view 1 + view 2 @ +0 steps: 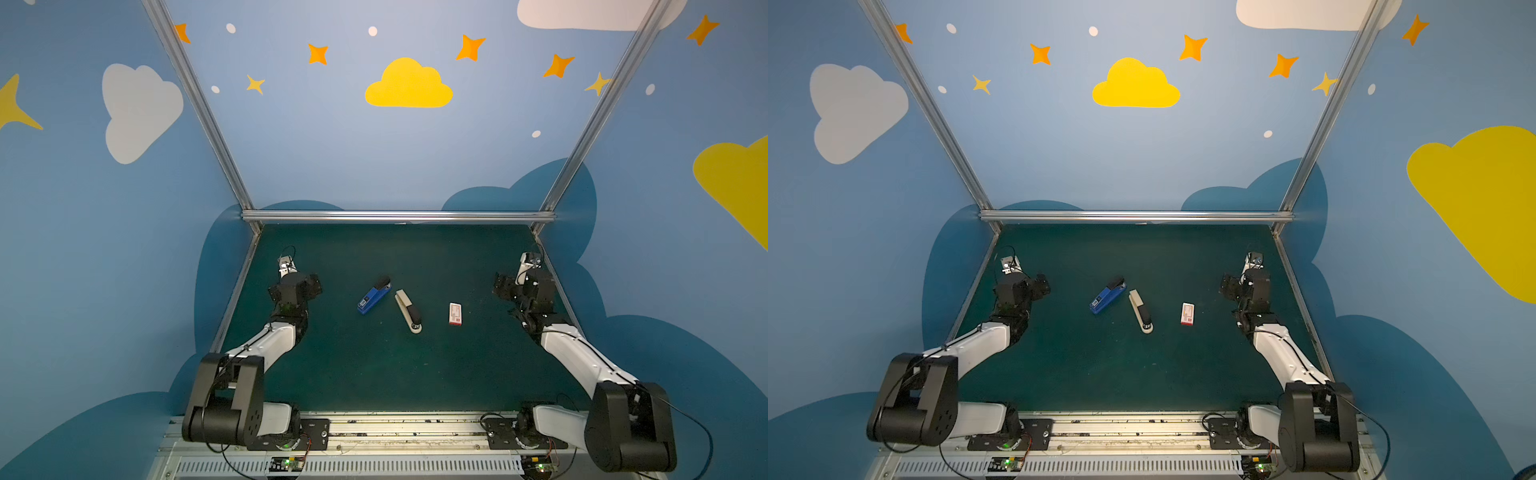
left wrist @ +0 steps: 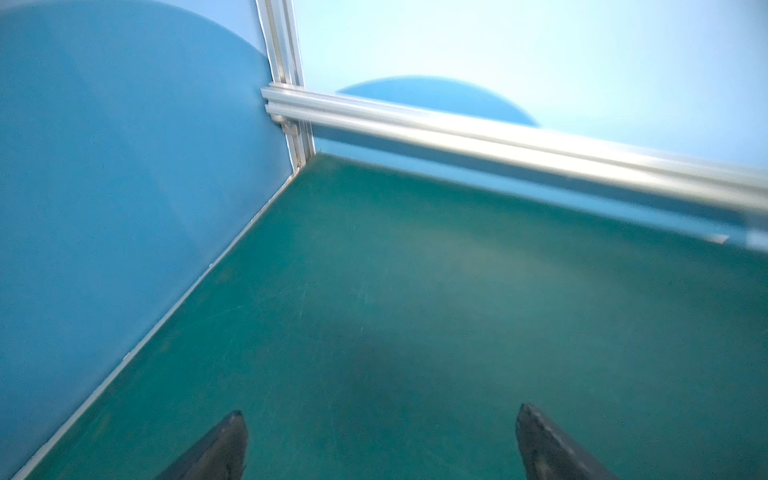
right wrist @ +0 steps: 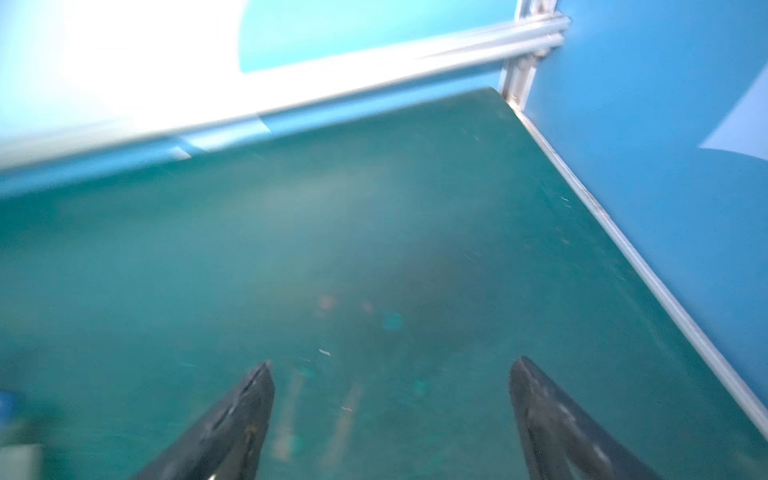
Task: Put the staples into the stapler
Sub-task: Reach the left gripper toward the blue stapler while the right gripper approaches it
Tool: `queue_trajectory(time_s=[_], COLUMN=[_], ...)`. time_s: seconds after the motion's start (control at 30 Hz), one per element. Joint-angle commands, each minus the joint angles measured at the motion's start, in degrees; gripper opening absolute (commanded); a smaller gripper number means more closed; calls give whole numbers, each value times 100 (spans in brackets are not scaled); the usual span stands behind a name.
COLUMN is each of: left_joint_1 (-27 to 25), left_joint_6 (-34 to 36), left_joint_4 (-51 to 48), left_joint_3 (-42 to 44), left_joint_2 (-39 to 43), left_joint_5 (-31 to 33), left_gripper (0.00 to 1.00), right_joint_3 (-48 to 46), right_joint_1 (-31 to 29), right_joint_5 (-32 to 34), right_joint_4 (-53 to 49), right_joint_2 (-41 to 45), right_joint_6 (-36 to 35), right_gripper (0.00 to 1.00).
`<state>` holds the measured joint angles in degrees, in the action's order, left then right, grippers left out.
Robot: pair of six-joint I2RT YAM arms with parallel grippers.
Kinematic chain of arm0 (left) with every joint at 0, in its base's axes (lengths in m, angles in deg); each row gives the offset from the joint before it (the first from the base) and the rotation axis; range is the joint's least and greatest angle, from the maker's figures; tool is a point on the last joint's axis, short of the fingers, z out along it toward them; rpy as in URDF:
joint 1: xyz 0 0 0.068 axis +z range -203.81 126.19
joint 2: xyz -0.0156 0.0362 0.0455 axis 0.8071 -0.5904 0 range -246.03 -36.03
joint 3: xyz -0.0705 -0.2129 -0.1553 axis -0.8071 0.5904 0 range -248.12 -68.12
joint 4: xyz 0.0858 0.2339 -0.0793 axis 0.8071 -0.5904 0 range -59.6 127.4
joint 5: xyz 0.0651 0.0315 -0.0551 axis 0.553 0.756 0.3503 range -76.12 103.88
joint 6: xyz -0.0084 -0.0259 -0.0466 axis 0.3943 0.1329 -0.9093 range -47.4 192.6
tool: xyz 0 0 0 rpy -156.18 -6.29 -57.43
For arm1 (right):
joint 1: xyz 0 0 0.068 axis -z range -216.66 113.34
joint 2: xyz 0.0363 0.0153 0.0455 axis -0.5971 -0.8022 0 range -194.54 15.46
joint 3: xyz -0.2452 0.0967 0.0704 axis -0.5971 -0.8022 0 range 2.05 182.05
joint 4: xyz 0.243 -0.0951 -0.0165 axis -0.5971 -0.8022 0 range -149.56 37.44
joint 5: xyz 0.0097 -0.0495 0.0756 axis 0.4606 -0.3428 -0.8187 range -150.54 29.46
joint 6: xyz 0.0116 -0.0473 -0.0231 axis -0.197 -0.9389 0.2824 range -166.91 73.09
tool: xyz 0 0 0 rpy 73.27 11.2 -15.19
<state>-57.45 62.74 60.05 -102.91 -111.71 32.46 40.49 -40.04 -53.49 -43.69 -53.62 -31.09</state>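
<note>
Staples box [image 1: 455,313], white and red and closed, lies flat on the green desk [image 1: 374,374], roughly midway between the near and far edges and a little right of centre. The strips themselves do not show.

The right claw [image 3: 392,361] hangs near the desk's right edge, well apart from the box, which lies to its left and somewhat closer to the near edge. Its two dark fingers [image 3: 245,415] are spread wide with only bare desk between them, gripping nothing.

The left claw [image 2: 381,409] hangs near the left edge, likewise wide open and empty, with the box far across the desk from it.

Between the left claw and the box lie a blue stapler [image 1: 374,295] with a black end and a beige stapler [image 1: 408,311] with a black grip. They sit close together, apparently not touching, though both top views show them too small to be sure. The beige stapler is the one nearer the box.
</note>
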Motion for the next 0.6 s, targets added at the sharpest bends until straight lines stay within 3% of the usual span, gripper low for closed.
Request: queue_trajectory(time_s=[0.0, 0.07, 0.13, 0.23, 0.3, 0.57], left_joint_1=[138, 389, 400, 347, 153, -1318], left_joint_6=[-2120, -2779, -2811, -2629, -2655, -3276], left_joint_4=[-1500, -1797, -2143, -2781, -3147, -3430], left_joint_3=[-422, -479, -591, -753, -748, 2], left_joint_2=[510, 675, 779, 915, 1077, 1520], left_joint_5=[-34, -957, -1479, -2417, -2685, -2681], left_gripper=[100, 100, 100, 93, 89, 78], right_joint_3=[266, 427, 715, 1034, 1245, 1350], right_joint_1=[439, 633, 547, 264, 21, -1033], right_joint_5=[-1277, -2685, -3282, -3326, -3210, -3200], right_joint_4=[-780, -625, -996, -1737, -2295, -2970], right_joint_2=[-143, -415, -540, -543, -578, -866], right_joint_6=[1776, 1737, 1512, 1254, 1047, 877], right_gripper=[88, 69, 60, 59, 57, 48])
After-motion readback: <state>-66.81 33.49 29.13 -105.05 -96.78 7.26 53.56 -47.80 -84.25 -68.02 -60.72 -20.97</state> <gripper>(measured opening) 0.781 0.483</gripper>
